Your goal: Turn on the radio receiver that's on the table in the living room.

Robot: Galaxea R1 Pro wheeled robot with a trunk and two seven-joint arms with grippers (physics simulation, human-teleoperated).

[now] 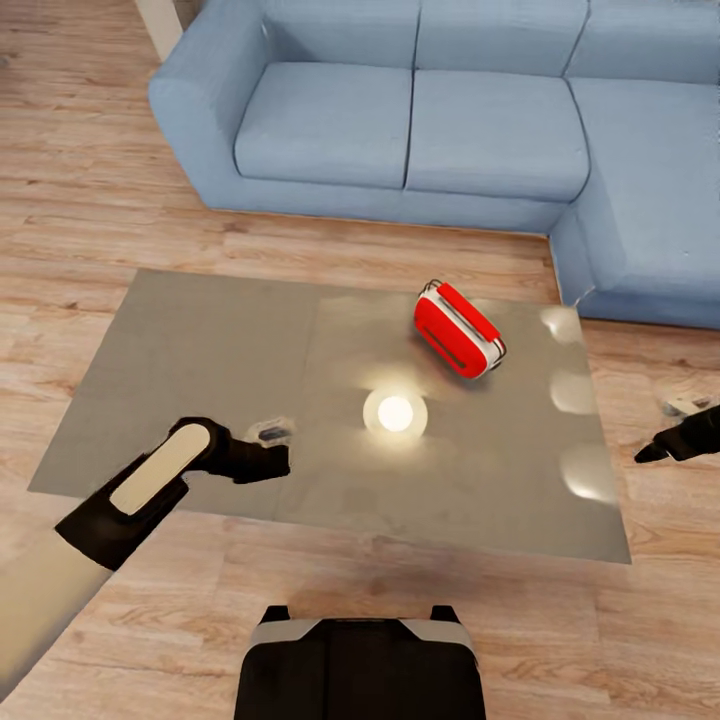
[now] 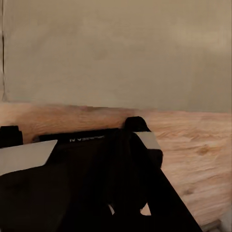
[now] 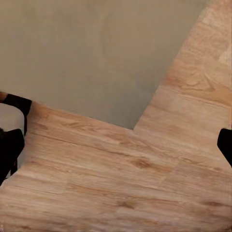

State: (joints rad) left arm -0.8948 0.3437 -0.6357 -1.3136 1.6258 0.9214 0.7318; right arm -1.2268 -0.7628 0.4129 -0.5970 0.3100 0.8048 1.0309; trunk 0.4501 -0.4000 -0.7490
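- On the far right part of the worktop (image 1: 200,380), in the head view, the radio receiver (image 1: 458,331) lies on its side, handle toward the sofa (image 1: 420,110). The left tool (image 1: 272,452) hovers over the near left part, well apart from the radio; I cannot tell whether its fingers are apart or together. The right tool (image 1: 648,453) hangs off the right edge over the floor (image 1: 90,200), pointing inward; its state is unclear here.
- In the left wrist view, the grey top meets the plank floor, with the robot's dark base below. The fingers cannot be read.
- In the right wrist view, the dark fingers (image 3: 9,150) sit at opposite edges, so this tool stands apart, above the floor just off the worktop's right edge.
- Judgement: the right arm is nearer; reach slowly and press the dial side gently, so the radio does not slide.
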